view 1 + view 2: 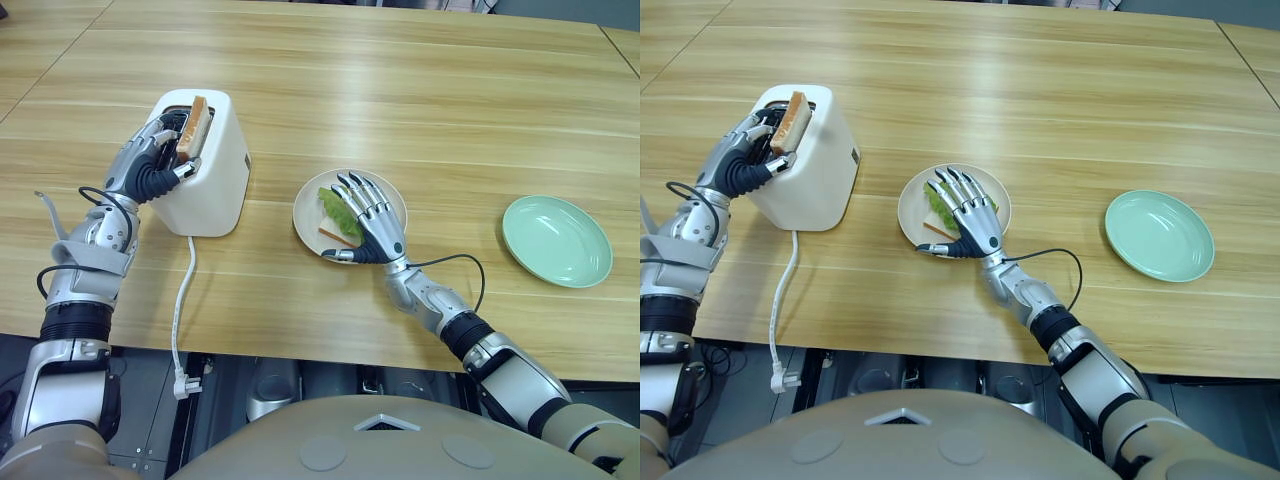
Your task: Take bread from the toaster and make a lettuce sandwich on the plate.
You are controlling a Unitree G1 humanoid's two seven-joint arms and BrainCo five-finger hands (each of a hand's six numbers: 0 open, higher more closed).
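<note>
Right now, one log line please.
left robot hand: open around bread slice in toaster | right robot hand: open, flat over lettuce on plate

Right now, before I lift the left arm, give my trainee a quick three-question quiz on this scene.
1. True or false: the toaster has its power cord plugged into a socket.
2. What lies on the white plate under the right hand?
A) a lettuce leaf on a bread slice
B) tomato slices
C) nothing
3. Fill in: the left hand is open around a toast slice standing in the toaster's ___.

Key:
1. False. The plug hangs free below the table edge.
2. A
3. slot
</note>
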